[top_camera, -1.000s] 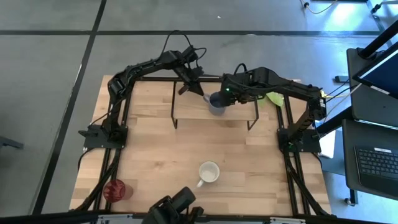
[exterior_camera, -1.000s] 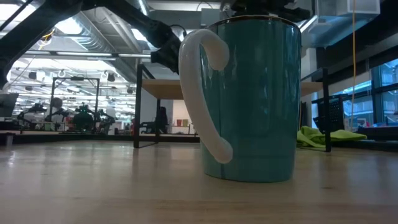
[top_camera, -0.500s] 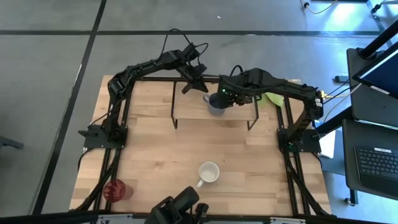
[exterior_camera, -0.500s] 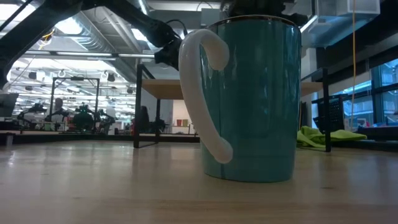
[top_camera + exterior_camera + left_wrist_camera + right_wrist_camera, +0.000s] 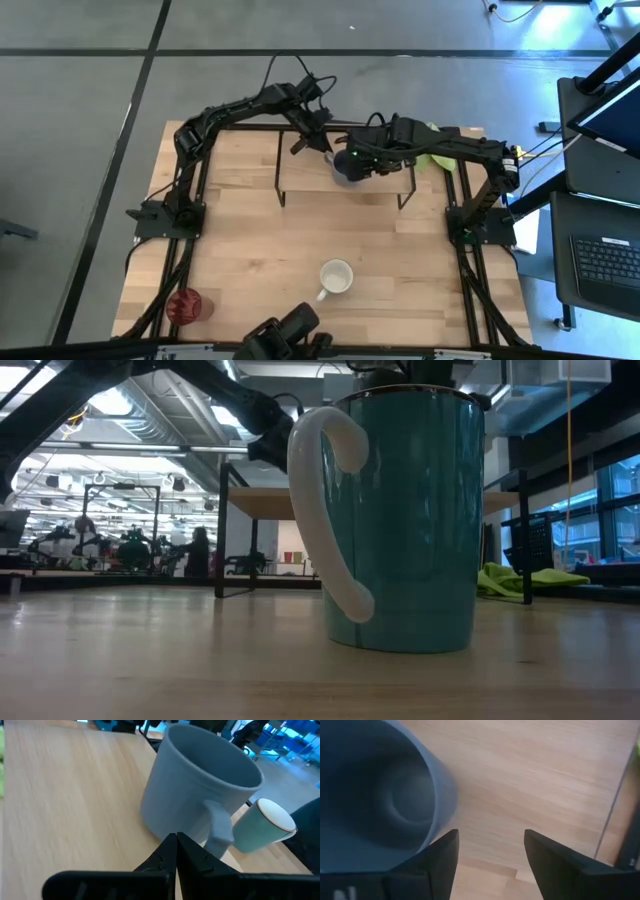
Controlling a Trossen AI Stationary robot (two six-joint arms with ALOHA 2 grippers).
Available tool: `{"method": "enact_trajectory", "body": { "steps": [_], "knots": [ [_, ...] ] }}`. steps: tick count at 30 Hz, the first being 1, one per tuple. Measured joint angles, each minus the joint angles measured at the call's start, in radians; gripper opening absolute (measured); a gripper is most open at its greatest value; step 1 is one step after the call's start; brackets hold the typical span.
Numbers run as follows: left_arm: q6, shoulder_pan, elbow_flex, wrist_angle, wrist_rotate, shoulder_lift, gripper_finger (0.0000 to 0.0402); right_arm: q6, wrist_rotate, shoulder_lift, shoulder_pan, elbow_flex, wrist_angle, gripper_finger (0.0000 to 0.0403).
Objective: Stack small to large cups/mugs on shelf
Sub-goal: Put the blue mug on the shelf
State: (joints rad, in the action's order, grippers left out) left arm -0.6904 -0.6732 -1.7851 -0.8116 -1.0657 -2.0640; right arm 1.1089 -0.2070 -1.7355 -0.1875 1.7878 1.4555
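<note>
The grey mug (image 5: 200,795) stands upright on the shelf (image 5: 300,170), handle toward the left end effector (image 5: 176,851), whose fingers are pressed together. The right end effector (image 5: 490,845) hovers beside it, fingers apart, largely hiding it from above. The teal mug (image 5: 336,277) and red tumbler (image 5: 185,305) sit on the tabletop (image 5: 250,260).

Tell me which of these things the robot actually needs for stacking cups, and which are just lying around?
Part of the job:
- grey mug, on the shelf
- teal mug, on the table
- red tumbler, near the table's corner
- left gripper and right gripper, both by the grey mug

Just lying about:
- green cloth
- keyboard on the side desk
</note>
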Motion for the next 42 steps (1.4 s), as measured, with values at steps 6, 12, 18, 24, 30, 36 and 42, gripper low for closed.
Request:
{"method": "enact_trajectory", "body": {
  "steps": [6, 12, 18, 24, 30, 36, 42],
  "knots": [
    [-0.042, 0.0, 0.0, -0.084, -0.002, 0.0, 0.0002, -0.044, -0.002, 0.0, -0.021, 0.0, -0.047, 0.0227],
    [-0.053, 0.002, 0.0, -0.123, -0.002, 0.0, 0.0001, -0.083, -0.01, 0.0, -0.047, 0.0, -0.052, 0.0227],
    [-0.054, 0.001, 0.0, -0.166, -0.001, 0.0, 0.0001, -0.132, -0.01, 0.0, -0.082, 0.0, -0.079, 0.0227],
    [-0.056, 0.002, 0.0, -0.211, -0.002, 0.0, 0.0001, -0.182, -0.012, 0.0, -0.107, 0.0, -0.127, 0.0227],
    [-0.082, 0.002, 0.0, -0.29, -0.027, 0.0, 0.0001, -0.227, -0.012, 0.0, -0.137, 0.0, -0.136, 0.0227],
    [-0.106, 0.003, 0.0, -0.33, -0.029, 0.0, 0.0001, -0.249, -0.012, 0.0, -0.163, 0.0, -0.078, 0.0227],
    [-0.134, -0.004, 0.0, -0.329, -0.071, 0.008, 0.0003, -0.238, 0.062, 0.001, -0.127, 0.0, -0.051, 0.0227]
  ]
}}
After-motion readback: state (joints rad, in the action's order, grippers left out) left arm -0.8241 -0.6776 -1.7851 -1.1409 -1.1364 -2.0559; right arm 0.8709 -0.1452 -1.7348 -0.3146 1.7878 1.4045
